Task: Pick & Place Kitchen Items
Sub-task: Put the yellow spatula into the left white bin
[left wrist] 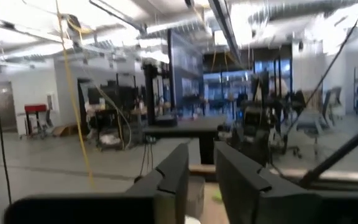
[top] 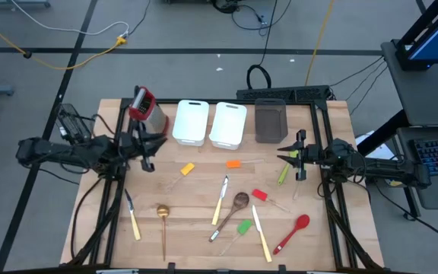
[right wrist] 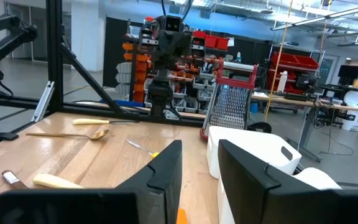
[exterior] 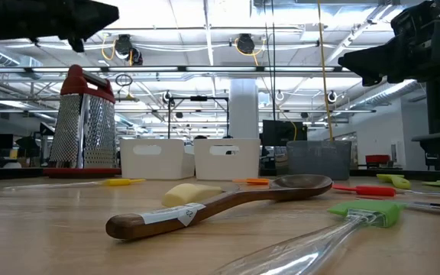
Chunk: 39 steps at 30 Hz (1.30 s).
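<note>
The brown wooden spoon [exterior: 228, 200] lay nearest, carrying a white label whose writing was perhaps too small to read. Two white bins [top: 191, 122] and one grey bin [top: 271, 120] stood behind. The left gripper [top: 147, 154] and right gripper [top: 299, 158] hovered apart from all utensils, each with fingers narrowly parted, holding nothing.

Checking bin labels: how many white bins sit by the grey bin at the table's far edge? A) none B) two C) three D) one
B: the high view shows two white bins side by side, left of the grey bin, right of the grater.
</note>
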Tool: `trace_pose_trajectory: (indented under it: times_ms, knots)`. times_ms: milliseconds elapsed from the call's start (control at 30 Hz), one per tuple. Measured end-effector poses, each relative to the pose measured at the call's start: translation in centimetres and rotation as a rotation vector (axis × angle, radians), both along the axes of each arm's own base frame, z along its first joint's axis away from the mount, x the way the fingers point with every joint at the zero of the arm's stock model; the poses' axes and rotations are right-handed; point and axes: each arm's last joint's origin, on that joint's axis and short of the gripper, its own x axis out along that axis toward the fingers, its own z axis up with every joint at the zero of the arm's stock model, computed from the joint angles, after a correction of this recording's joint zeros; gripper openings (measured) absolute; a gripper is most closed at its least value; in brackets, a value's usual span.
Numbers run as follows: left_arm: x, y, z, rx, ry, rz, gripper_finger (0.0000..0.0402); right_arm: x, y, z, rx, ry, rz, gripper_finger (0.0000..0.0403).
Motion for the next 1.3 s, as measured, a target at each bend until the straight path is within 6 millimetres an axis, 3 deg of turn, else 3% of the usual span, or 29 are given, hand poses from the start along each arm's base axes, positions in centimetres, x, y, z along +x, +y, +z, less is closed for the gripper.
trace_pose_trajectory:
  times_ms: [300,1300]
  knots:
    - [2.1,-0.1,0.0,0.005,0.095,0.001,0.0146,0.0,0.0,0.0,0.000,0.000,-0.001,0.0100]
    - [2.6,-0.1,-0.4,-0.041,0.105,-0.010,0.0147,0.0,0.0,0.0,0.000,0.001,0.000,0.0100]
